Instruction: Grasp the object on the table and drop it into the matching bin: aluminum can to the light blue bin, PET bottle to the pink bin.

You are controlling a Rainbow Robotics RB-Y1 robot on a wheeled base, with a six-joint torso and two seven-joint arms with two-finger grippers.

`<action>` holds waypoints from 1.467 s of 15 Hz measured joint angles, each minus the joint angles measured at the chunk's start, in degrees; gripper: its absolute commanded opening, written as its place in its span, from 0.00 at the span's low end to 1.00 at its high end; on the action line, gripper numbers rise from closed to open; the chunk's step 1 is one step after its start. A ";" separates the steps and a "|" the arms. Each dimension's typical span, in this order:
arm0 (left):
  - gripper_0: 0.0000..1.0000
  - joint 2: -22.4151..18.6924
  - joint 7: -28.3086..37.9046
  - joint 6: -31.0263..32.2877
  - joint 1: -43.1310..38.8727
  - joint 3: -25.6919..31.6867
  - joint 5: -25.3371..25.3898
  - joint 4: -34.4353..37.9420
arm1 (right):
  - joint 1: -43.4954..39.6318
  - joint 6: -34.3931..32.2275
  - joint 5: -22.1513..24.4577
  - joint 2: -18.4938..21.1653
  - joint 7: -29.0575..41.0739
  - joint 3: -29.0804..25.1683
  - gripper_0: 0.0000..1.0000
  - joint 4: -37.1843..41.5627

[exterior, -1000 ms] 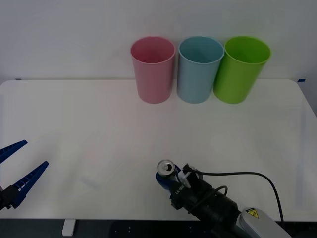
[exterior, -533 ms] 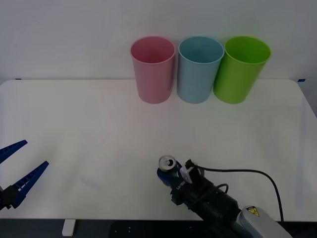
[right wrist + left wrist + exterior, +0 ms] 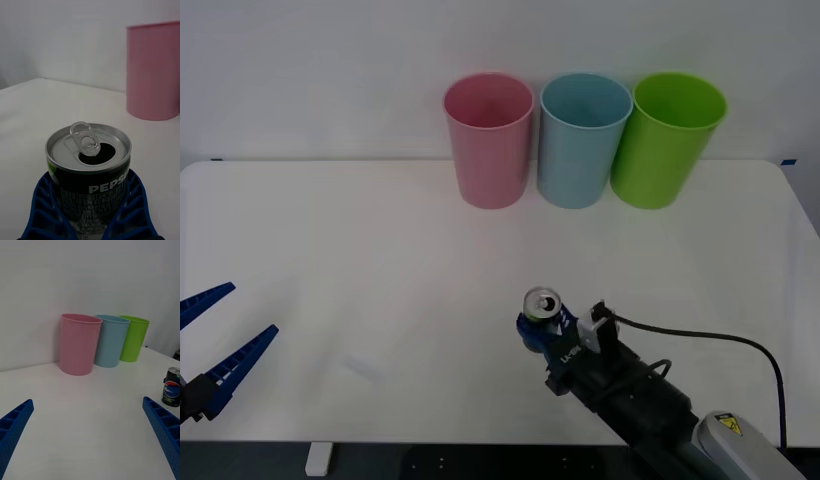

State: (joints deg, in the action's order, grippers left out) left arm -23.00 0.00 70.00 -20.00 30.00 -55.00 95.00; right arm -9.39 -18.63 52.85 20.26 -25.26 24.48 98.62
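The aluminum can (image 3: 542, 303) is a small silver-topped can with a dark body and an open pull-tab top. My right gripper (image 3: 537, 332) is shut on its lower body, over the table's (image 3: 330, 240) front middle. In the right wrist view the can (image 3: 89, 150) stands upright between my blue fingers (image 3: 41, 210). The left wrist view has the can (image 3: 171, 392) off to the side. The pink bin (image 3: 489, 140) and light blue bin (image 3: 584, 140) stand side by side at the back. My left gripper (image 3: 225, 335) is open at the front left.
A lime green bin (image 3: 667, 140) stands right of the light blue one, touching it. The right arm's black cable (image 3: 700, 340) loops over the front right of the table. A white wall rises behind the bins.
My right gripper has carried the can to the right and farther from the front edge, toward the bins. The left arm has not moved.
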 measured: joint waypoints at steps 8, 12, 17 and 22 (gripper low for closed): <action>1.00 0.00 0.00 0.00 0.00 0.00 0.00 0.00 | -3.09 -15.19 0.51 1.81 13.39 -13.42 0.00 7.59; 1.00 0.00 0.00 0.00 0.00 0.00 0.00 0.00 | -2.54 -16.18 4.93 2.08 24.96 -18.76 0.00 12.91; 1.00 0.00 0.00 0.00 0.00 0.00 0.00 0.00 | 4.42 -16.19 9.39 4.66 35.97 -23.50 0.00 14.67; 1.00 0.00 0.00 0.00 0.00 0.00 0.00 0.00 | 9.86 -16.14 12.51 7.61 43.39 -26.24 0.00 14.60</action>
State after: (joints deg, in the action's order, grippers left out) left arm -23.00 0.00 70.00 -20.00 30.00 -55.00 95.00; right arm 0.48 -34.78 65.36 27.87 18.13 -1.76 113.22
